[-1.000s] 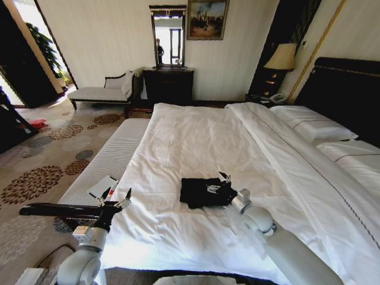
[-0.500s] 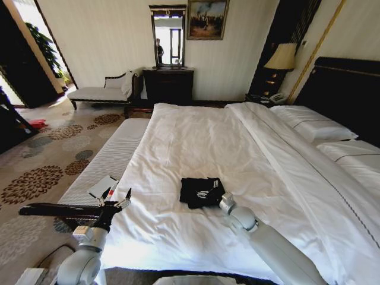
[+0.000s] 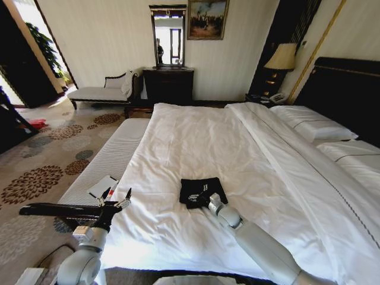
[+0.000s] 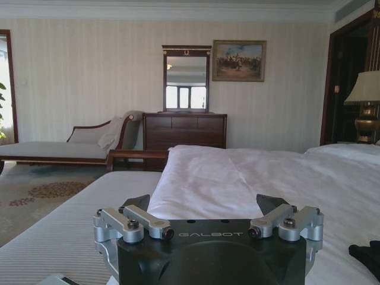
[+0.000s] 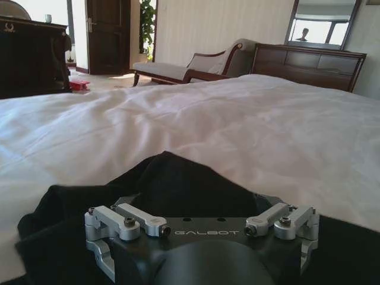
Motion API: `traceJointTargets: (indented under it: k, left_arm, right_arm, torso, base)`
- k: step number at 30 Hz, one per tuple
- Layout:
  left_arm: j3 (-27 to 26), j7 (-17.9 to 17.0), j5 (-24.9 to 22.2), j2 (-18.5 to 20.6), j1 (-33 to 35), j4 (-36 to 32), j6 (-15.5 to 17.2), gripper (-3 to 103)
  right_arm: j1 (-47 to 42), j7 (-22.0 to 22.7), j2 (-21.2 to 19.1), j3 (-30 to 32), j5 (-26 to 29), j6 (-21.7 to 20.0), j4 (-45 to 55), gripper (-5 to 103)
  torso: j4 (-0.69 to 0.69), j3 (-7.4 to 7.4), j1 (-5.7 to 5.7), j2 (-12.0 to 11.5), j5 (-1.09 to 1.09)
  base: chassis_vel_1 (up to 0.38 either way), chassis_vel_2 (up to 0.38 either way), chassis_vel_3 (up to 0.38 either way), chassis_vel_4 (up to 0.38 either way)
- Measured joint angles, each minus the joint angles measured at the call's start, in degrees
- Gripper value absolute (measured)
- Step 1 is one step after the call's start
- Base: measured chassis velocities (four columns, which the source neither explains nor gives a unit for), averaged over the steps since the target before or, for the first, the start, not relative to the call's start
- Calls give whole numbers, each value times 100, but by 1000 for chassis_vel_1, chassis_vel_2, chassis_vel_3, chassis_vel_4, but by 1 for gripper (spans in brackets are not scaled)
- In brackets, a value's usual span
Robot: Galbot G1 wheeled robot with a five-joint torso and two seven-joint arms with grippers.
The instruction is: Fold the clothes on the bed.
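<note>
Right gripper, fingers open, rests on the folded black T-shirt on the bed; left gripper hangs at the near left, fingers spread.

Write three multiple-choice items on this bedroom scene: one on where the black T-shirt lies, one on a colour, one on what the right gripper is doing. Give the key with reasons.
1. Where does the black T-shirt lie?
A. on the bed's white sheet
B. on the striped bench
C. on the carpet

2. What colour is the bed sheet?
A. grey
B. white
C. dark blue

3. What is the state of the right gripper?
A. raised high above the pillows
B. parked beside the bench
C. down at the T-shirt

Key: 1 A, the head view shows it bundled on the sheet near the bed's near edge. 2 B, the sheet is white around the shirt. 3 C, the right wrist view shows black fabric right at the gripper; the left gripper hangs off the bed by the striped bench.
</note>
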Motion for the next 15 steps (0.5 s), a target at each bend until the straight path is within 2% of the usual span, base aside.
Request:
traceJointTargets:
  k: [2,5,10,13,15]
  left_arm:
    - [0,0,0,0,0,0,0,100]
    - [0,0,0,0,0,0,0,100]
    - [0,-1,0,0,0,0,0,100]
    - [0,0,0,0,0,0,0,100]
    - [0,0,0,0,0,0,0,100]
  right_arm:
    - [-15,19,-28,55,85,-9,75,100]
    - [-121,100,-155,347,510,-89,515,100]
    - [-159,125,-206,444,655,-112,724,100]
    - [-44,118,-121,428,657,-88,526,100]
    - [242,97,123,384,516,43,-16,100]
  torso:
    - [0,0,0,0,1]
    - [-1,0,0,0,0]
    - [-1,0,0,0,0]
    - [-2,0,0,0,0]
    - [0,0,0,0,1]
  base:
    - [0,0,0,0]
    - [0,0,0,0]
    - [0,0,0,0]
    - [0,0,0,0]
    - [0,0,0,0]
